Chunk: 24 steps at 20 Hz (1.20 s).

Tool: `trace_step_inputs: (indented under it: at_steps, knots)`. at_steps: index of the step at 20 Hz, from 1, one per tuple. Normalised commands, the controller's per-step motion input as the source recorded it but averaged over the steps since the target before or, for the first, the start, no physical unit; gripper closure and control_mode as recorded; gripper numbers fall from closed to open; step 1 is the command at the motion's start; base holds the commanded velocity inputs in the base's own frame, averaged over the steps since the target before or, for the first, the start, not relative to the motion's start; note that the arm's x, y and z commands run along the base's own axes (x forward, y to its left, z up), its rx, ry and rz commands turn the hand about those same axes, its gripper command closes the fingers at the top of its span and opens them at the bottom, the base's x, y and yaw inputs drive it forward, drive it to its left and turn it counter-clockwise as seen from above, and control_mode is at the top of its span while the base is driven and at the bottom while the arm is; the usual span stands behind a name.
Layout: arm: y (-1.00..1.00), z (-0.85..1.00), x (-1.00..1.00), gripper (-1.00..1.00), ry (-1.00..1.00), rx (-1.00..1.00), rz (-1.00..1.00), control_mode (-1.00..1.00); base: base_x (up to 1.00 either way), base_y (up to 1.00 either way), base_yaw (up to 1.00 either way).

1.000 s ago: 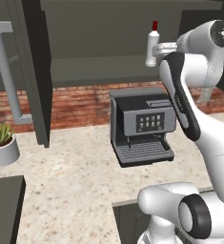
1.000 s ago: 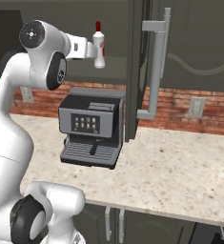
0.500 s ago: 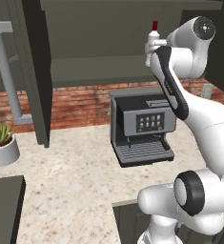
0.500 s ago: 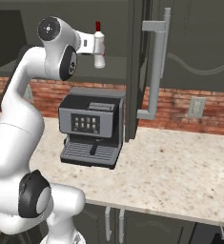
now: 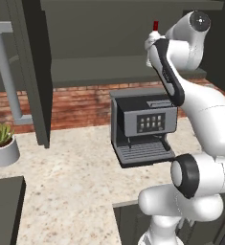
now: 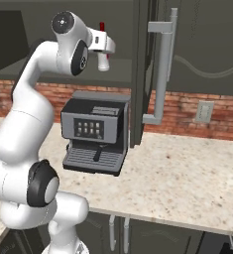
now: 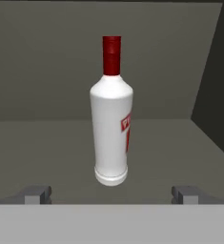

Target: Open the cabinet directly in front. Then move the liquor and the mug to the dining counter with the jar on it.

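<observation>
At the near edge of the beige speckled tabletop the white arm rises and folds up toward the open cabinet above. On the tabletop, toward its back edge under the cabinet, stands a dark grey espresso machine with a small button panel on its front and a drip tray at its foot. A potted succulent in a pale pot sits at the left edge of the tabletop in the left base view. Red brick wall runs behind the back edge, with a wall socket set into it.

Both cabinet doors stand swung out: the left door carries a long grey bar handle, and the right door shows its own bar handle in the right base view.

The gripper is raised to the level of the cabinet shelf, its jaws spread wide with nothing between them. The two fingertips sit low in the hand view, one to each side of the liquor. The liquor stands upright on the shelf just beyond the jaws, apart from them, near the right end of the shelf, white-bodied with a red cap and a red label on its side. In the base views its cap and shoulder show just past the wrist. Behind it is the plain grey back wall of the cabinet.
</observation>
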Motion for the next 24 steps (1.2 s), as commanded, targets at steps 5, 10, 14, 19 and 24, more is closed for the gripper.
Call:
trace_step_inputs:
  at_steps: [5,10,14,19,24]
  knots:
    - [0.0,-0.06,0.05,-1.0,0.0,0.0,0.0,-1.0,0.0,0.0,0.0]
    - [0.0,0.0,0.08,-1.0,0.0,0.0,0.0,-1.0,0.0,0.0,0.0]
    - [0.0,-0.02,0.17,-1.0,0.0,0.0,0.0,-1.0,0.0,0.0,0.0]
    - [0.0,-0.01,0.15,-1.0,0.0,0.0,0.0,-1.0,0.0,0.0,0.0]
    - [0.0,0.0,0.13,-1.0,0.0,0.0,0.0,-1.0,0.0,0.0,0.0]
